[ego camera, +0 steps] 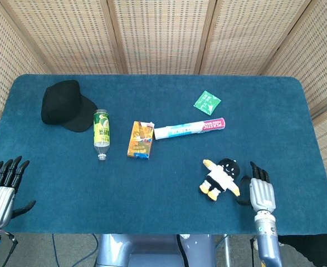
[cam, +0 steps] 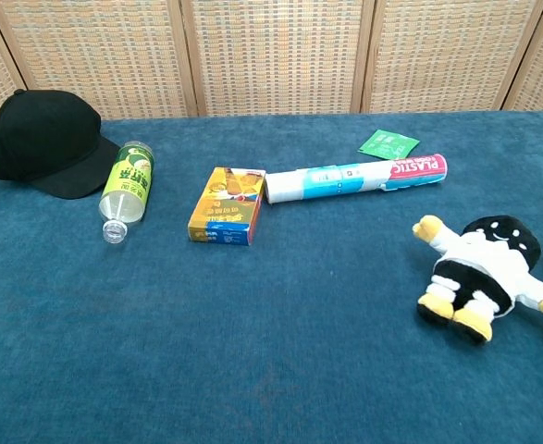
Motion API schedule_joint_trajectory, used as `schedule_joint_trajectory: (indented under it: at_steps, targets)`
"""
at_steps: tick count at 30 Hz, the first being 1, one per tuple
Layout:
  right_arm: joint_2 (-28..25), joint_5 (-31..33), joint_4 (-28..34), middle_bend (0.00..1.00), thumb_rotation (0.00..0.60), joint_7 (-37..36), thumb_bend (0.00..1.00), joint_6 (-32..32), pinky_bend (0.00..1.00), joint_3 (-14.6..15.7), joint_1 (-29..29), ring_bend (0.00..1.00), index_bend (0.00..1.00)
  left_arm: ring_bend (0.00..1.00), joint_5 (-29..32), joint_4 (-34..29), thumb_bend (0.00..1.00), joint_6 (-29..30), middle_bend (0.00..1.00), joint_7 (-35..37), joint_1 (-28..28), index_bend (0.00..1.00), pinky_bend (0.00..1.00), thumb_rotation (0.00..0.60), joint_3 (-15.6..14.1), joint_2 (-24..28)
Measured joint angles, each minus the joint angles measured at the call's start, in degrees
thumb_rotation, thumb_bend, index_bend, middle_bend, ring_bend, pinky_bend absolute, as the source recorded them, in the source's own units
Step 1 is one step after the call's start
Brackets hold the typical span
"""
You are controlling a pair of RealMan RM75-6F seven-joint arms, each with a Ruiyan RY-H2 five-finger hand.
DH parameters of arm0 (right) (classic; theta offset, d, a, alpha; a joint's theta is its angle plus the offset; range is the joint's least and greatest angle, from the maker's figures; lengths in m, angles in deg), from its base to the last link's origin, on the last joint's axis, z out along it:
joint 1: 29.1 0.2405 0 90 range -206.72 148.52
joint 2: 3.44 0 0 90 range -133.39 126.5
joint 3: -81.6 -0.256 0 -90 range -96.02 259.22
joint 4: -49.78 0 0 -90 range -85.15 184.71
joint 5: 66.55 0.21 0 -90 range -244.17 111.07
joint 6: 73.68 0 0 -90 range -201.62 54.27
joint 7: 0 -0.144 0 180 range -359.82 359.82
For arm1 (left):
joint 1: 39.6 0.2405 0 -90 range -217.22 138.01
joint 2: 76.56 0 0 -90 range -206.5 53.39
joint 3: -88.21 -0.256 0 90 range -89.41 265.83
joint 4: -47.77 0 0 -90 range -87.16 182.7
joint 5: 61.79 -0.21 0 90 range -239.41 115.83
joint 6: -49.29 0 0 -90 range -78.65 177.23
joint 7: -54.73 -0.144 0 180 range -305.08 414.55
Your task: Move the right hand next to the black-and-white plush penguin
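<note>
One cap (ego camera: 63,104), bottle (ego camera: 101,133), box (ego camera: 140,139), roll (ego camera: 189,129), packet (ego camera: 207,101), penguin (ego camera: 221,178).

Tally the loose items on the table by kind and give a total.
Cap: 1
Bottle: 1
Box: 1
Tube: 1
Green packet: 1
Penguin: 1
Total: 6

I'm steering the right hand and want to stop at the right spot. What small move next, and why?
Probably a slight nudge left, or simply stop. In the head view the right hand is open, lying flat on the table just right of the plush penguin, with its thumb already right at the penguin's arm. It holds nothing, and going much further would likely bump the toy.
</note>
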Motion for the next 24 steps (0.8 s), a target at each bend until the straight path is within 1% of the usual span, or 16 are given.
schedule_joint_trajectory:
  at_steps: [11, 19, 24]
  targets:
    - [0.82, 1.15, -1.69, 0.07, 0.6, -0.37, 0.37, -0.92, 0.06, -0.56, 1.06, 0.0, 0.58, 0.0, 0.17, 0.08, 0.1, -0.05, 0.0, 0.0, -0.04, 0.0, 0.0, 0.6, 0.05, -0.06]
    - [0.82, 1.7, -1.43, 0.08, 0.6, -0.34, 0.38, -0.7, 0.06, -0.68, 1.29, 0.0, 0.59, 0.0, 0.35, 0.36, 0.11, -0.06, 0.0, 0.38, -0.02, 0.0, 0.0, 0.6, 0.06, -0.03]
    - [0.72, 1.9, -1.38, 0.08, 0.6, -0.46, 0.41, -0.57, 0.06, -0.71, 1.42, 0.0, 0.6, 0.0, 0.11, 0.42, 0.1, -0.08, 0.0, 0.3, -0.11, 0.0, 0.0, 0.6, 0.01, -0.11]
